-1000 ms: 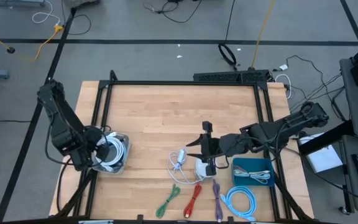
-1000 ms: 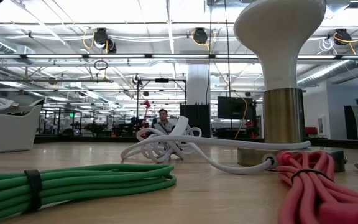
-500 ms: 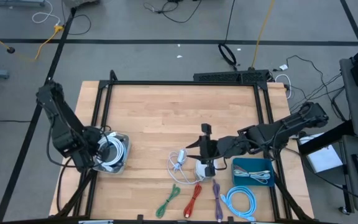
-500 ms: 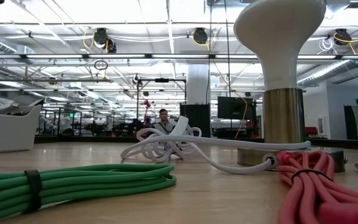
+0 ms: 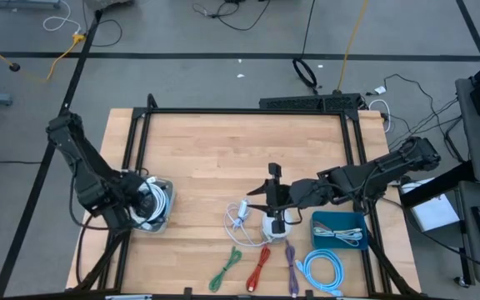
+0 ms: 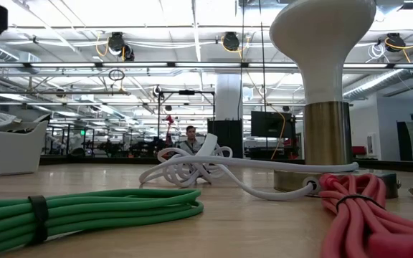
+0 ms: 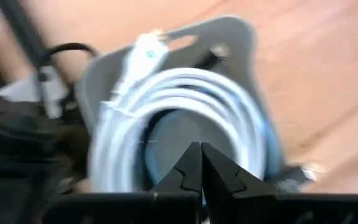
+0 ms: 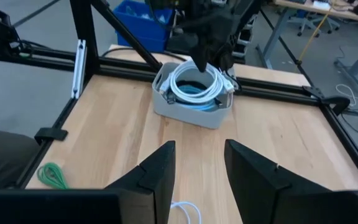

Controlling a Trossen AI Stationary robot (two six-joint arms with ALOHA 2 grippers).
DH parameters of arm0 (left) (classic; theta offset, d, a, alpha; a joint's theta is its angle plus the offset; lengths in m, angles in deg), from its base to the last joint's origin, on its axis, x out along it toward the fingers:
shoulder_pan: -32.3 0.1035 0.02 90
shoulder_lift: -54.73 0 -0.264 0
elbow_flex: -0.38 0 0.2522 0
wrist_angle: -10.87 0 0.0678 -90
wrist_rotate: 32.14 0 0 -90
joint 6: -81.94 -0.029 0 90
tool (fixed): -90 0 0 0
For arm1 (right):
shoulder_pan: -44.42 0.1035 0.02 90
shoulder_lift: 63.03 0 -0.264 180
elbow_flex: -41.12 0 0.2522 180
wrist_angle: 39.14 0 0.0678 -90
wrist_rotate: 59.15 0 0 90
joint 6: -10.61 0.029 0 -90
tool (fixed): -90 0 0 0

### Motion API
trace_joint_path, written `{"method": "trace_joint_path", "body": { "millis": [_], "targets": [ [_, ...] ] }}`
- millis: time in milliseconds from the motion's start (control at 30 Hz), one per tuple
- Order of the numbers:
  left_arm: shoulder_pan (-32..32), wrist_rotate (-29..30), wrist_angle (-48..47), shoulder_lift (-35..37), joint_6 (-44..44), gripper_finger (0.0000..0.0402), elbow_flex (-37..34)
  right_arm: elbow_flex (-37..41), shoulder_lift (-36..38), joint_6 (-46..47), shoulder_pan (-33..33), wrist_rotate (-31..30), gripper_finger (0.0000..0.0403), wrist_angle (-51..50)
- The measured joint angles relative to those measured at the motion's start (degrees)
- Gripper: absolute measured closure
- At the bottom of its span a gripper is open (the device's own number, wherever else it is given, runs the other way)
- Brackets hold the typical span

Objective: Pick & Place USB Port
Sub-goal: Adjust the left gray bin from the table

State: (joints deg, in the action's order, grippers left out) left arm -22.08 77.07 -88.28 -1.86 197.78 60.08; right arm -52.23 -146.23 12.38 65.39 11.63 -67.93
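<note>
**Desk:** Workshop hall, ceiling strip lights, a person far back beyond the wooden table (image 5: pixel 223 158). What am I looking at on your feed?

**Operator:** Two arms at a black-framed table. I have the left tool (image 5: pixel 137 202) over the grey bin (image 5: pixel 163 218) at the table's left edge, its fingers pressed together and holding nothing that I can see. A coiled white cable (image 7: pixel 185 118) lies inside the bin, one connector end resting on the rim.

**Desk:** And the right arm?

**Operator:** My right tool (image 5: pixel 275 198) hovers near the front centre, fingers (image 8: pixel 157 174) partly open and empty, just above the white USB hub (image 5: pixel 272 225) and its loose white lead (image 5: pixel 240 215). Close by lie bundled green (image 5: pixel 226 268), red (image 5: pixel 259 265) and purple (image 5: pixel 291 257) cables, a light-blue coil (image 5: pixel 323 271) and a teal tray (image 5: pixel 337 229).

**Desk:** How do you do this step well?

**Operator:** My judgement: lift the left tool straight up so it does not snag the coil and drag it out. Then I would bring the right tool down square over the hub body, not the lead, and close on its firm sides.

**Desk:** Anything about the surface?

**Operator:** Smooth pale wood, flat, so I expect the hub to slide if nudged. Cables trail across the grey floor around the frame.
</note>
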Motion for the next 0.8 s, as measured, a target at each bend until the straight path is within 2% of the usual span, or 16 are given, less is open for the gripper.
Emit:
{"method": "trace_joint_path", "body": {
  "millis": [133, 367, 800],
  "targets": [
    [3.63, -4.09, 0.91, -0.86, -4.33, 0.0401, -1.72, 0.0, 0.0, -0.1, 0.0, 0.0, 0.0273, 0.24],
    [10.5, -7.39, 5.32, -4.1, -12.95, 0.0401, -3.39, 0.0, 0.0, -0.1, 0.0, 0.04, 0.0273, 0.22],
    [16.63, -11.66, 7.79, -14.57, -22.42, 0.0401, -3.35, 0.0, 0.0, -0.54, 0.0, 0.05, 0.0273, 0.21]
  ]
}}
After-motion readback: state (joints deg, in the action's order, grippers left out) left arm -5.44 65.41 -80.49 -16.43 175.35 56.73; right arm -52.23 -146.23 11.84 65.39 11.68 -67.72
